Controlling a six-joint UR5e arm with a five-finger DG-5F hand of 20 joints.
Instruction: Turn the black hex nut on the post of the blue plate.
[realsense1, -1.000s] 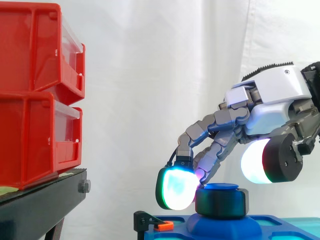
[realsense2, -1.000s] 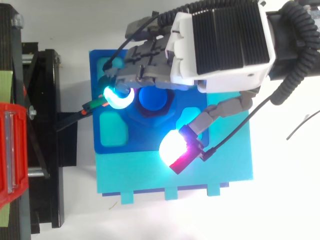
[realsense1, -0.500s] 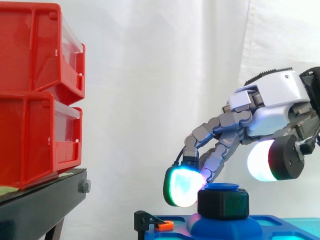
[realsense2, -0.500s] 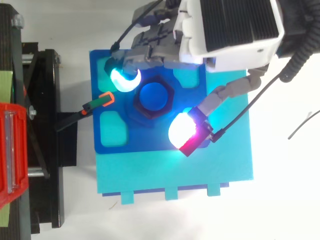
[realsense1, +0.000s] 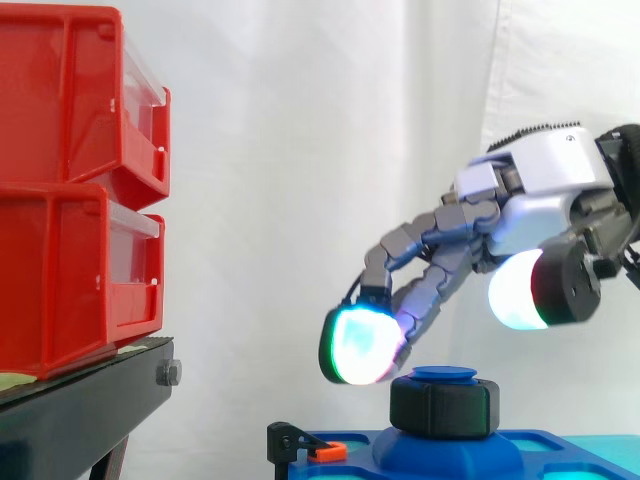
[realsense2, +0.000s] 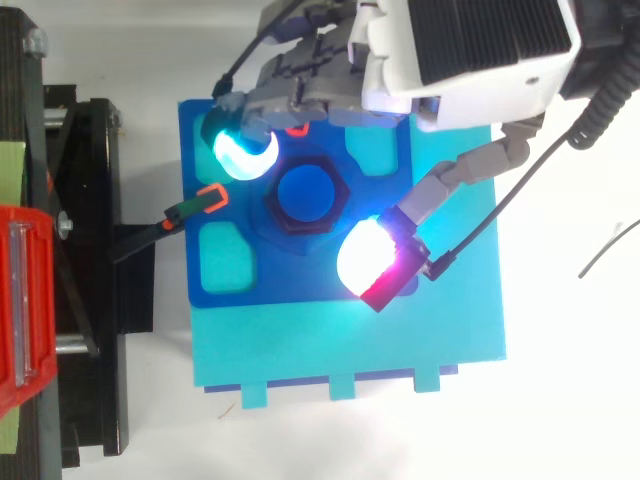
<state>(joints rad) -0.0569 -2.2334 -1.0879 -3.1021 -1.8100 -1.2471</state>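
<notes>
The black hex nut (realsense1: 443, 405) sits on the blue post (realsense2: 306, 195) at the middle of the blue plate (realsense2: 228, 285). My hand (realsense1: 545, 190) hovers above and to the right of it, open, fingers spread and lifted off the nut. One glowing fingertip (realsense1: 358, 345) hangs just left of and slightly above the nut. In the top view that fingertip (realsense2: 243, 153) lies to the upper left of the nut (realsense2: 306, 225), and the thumb pad (realsense2: 372, 262) lies to its lower right. Nothing is between the fingers.
Two stacked red bins (realsense1: 75, 190) stand on a black stand (realsense1: 90, 400) at the left. A black clamp with an orange tip (realsense2: 205, 198) reaches onto the plate's left side. The blue plate rests on a cyan base (realsense2: 350, 345).
The hand has let go of the nut and risen, moving back from it. The fingertip that touched the nut's left side now hangs just left of the nut.
</notes>
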